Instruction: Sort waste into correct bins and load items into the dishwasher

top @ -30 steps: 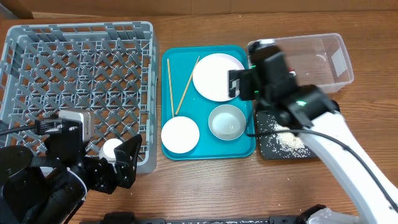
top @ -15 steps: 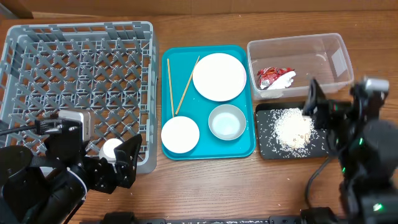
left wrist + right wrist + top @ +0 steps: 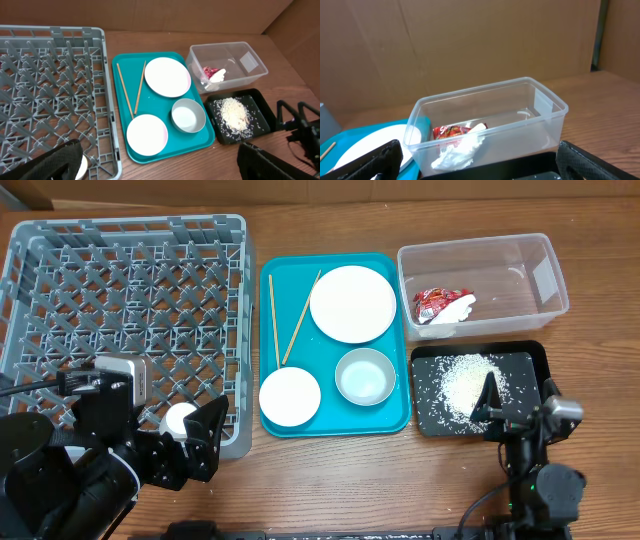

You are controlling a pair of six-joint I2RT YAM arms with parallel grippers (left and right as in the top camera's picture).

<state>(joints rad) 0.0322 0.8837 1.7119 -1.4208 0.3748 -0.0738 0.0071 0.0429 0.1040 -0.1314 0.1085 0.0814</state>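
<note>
The red-and-white wrapper (image 3: 443,305) lies in the clear tub (image 3: 535,275), also in the right wrist view (image 3: 451,132). The rice grains (image 3: 466,383) are heaped in the black tray (image 3: 530,360). Two white plates (image 3: 352,303) (image 3: 290,396), the small bowl (image 3: 364,376) and the chopsticks (image 3: 272,320) lie on the teal tray (image 3: 330,420). The grey dish rack (image 3: 120,320) is at the left. My left gripper (image 3: 188,445) is open and empty at the rack's front right corner. My right gripper (image 3: 518,408) is open and empty at the black tray's front edge.
The teal tray sits between the rack and the two bins. Bare wooden table (image 3: 340,480) runs along the front. Cardboard walls (image 3: 470,45) stand behind the table. My right arm shows at the far right of the left wrist view (image 3: 302,127).
My right arm has pulled back from over the clear tub to the front right of the table. The wrapper now lies uncovered in the tub. The left arm has not moved.
</note>
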